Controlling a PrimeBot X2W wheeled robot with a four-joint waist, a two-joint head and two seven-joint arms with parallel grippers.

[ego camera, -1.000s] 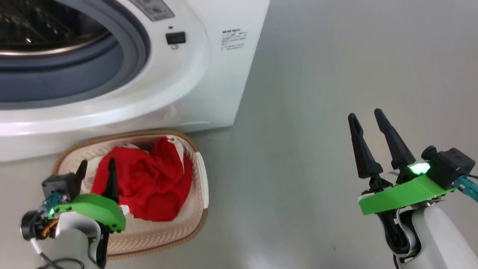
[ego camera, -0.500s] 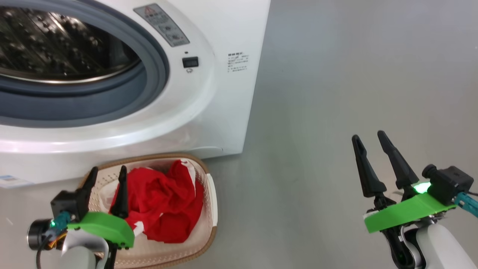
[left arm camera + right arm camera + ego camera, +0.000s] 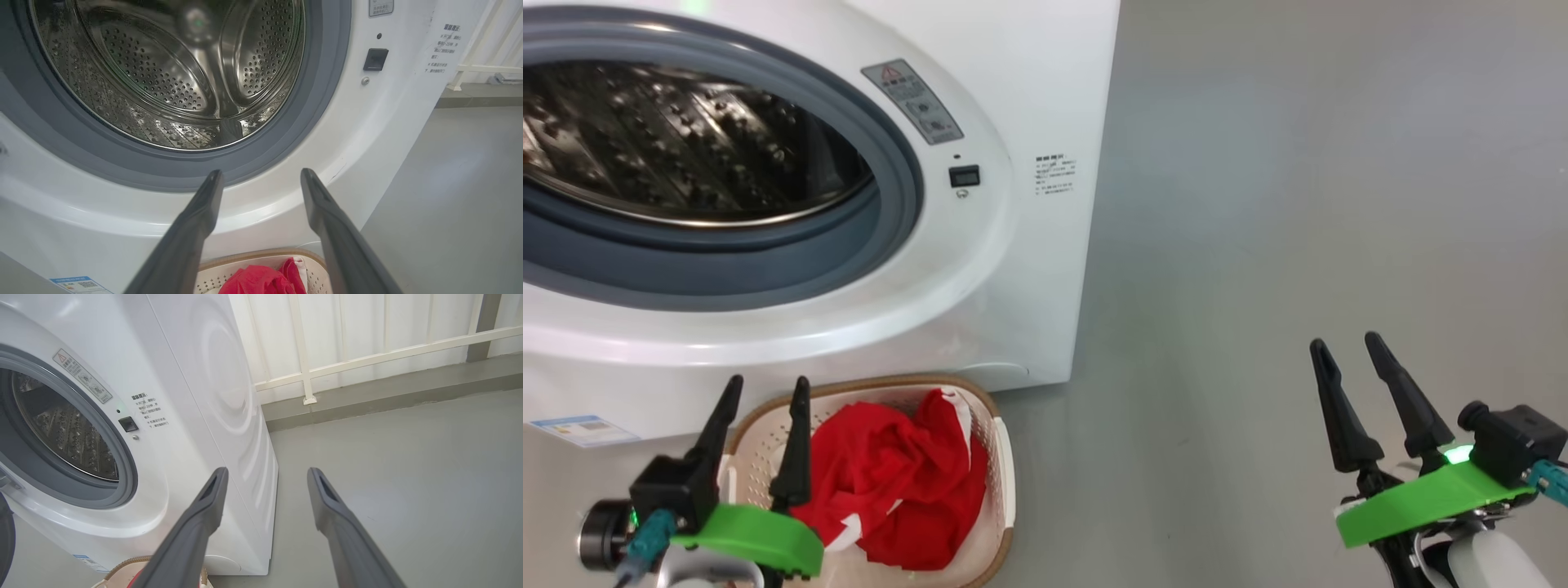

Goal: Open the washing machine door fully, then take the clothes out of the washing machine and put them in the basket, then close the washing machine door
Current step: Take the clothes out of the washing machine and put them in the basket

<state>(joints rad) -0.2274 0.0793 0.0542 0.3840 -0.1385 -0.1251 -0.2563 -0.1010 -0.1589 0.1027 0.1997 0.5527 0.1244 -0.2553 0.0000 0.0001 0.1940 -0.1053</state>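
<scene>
The white washing machine (image 3: 1013, 269) stands with its mouth uncovered, and its steel drum (image 3: 171, 81) holds no clothes that I can see. A dark curved sliver at the left edge of the right wrist view looks like the washing machine door (image 3: 5, 539), swung aside. The red clothes (image 3: 890, 490), with a bit of white cloth among them, lie in the cream basket (image 3: 1006, 465) on the floor below the machine's front. My left gripper (image 3: 769, 381) hovers over the basket's left end, open and empty. Far off to the right over bare floor, my right gripper (image 3: 1344, 340) is also open and empty.
Grey floor (image 3: 1298, 204) stretches wide to the right of the machine. A white railing and wall (image 3: 367, 343) close off the space behind. The door latch slot (image 3: 964, 175) sits right of the grey gasket, and a blue sticker (image 3: 580, 429) marks the lower front panel.
The head camera has tilted up, so the whole picture slid down and more of the drum shows. Both grippers stay open, and the clothes lie unmoved in the basket.
</scene>
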